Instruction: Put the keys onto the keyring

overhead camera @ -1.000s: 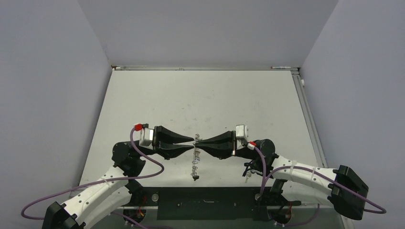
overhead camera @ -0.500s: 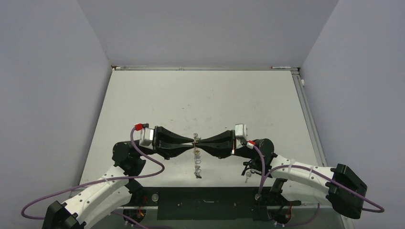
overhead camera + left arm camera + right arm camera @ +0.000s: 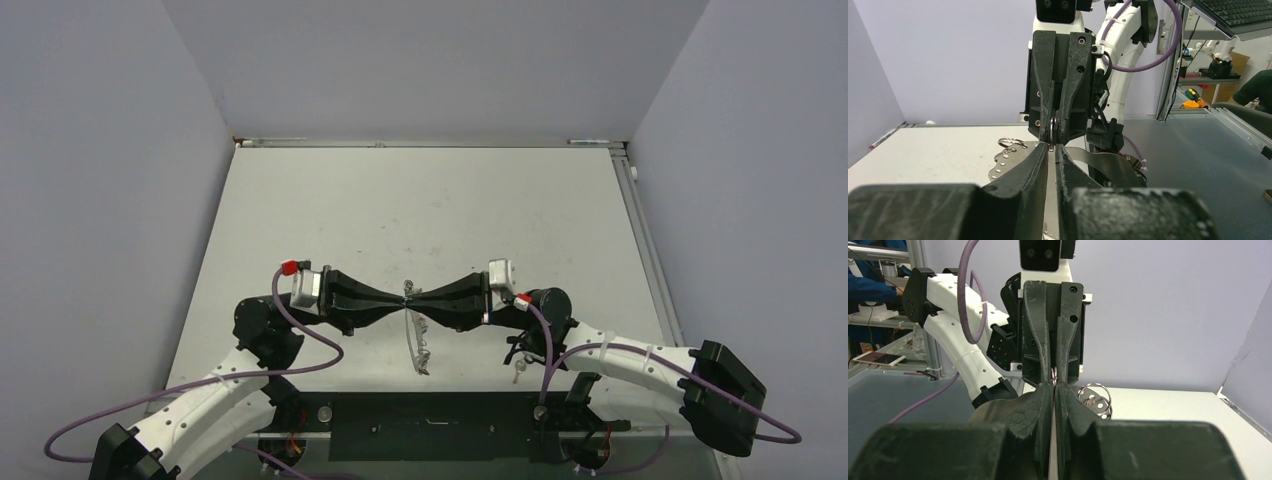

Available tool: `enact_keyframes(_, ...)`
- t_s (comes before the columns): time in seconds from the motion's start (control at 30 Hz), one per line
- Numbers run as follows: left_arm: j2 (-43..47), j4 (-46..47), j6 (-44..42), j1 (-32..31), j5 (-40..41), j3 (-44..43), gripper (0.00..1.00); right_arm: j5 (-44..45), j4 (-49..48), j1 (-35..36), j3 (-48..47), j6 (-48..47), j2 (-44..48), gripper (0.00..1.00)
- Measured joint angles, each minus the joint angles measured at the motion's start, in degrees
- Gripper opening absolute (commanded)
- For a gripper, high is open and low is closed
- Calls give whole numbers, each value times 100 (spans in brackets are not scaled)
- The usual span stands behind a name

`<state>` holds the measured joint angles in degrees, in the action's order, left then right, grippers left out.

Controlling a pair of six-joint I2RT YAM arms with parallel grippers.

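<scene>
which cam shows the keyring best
top external: the keyring hangs in view below where both arms' fingers meet. the wrist views show only part of it, behind the fingertips.

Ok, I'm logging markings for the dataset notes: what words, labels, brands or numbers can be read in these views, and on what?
No text can be read in any view.
Keyboard beyond the table, left wrist view: key legends too small to read.
Phone on the bench, right wrist view: no legible text.
Keys, top view: too small to show any stamp.
</scene>
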<state>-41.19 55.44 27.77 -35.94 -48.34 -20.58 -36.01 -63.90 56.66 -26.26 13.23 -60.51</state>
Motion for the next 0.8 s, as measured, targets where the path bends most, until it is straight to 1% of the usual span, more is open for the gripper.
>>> enact_keyframes(0.07, 15, -15, -26, 7, -24, 0, 0, -42, 2, -2, -26, -13, -24, 5)
enact_keyframes(0.3, 101, -175, -199, 17, -33, -2, 0, -129, 50, -7, -76, -94, -68, 6)
enact_keyframes(0.37, 157, -328, -315, 22, -20, -9, 0, -131, 55, -7, -76, -107, -90, 13)
enact_keyframes(0.43, 240, -643, -494, 35, 7, -66, 0, -116, 114, -13, -87, -122, -101, 24)
enact_keyframes(0.63, 398, -1676, -1062, 63, 358, -286, 0, 31, 518, -31, -164, -238, -68, 34)
enact_keyframes(0.8, 400, -2199, -1314, 74, 608, -343, 0, 170, 866, -42, -164, -308, -46, 48)
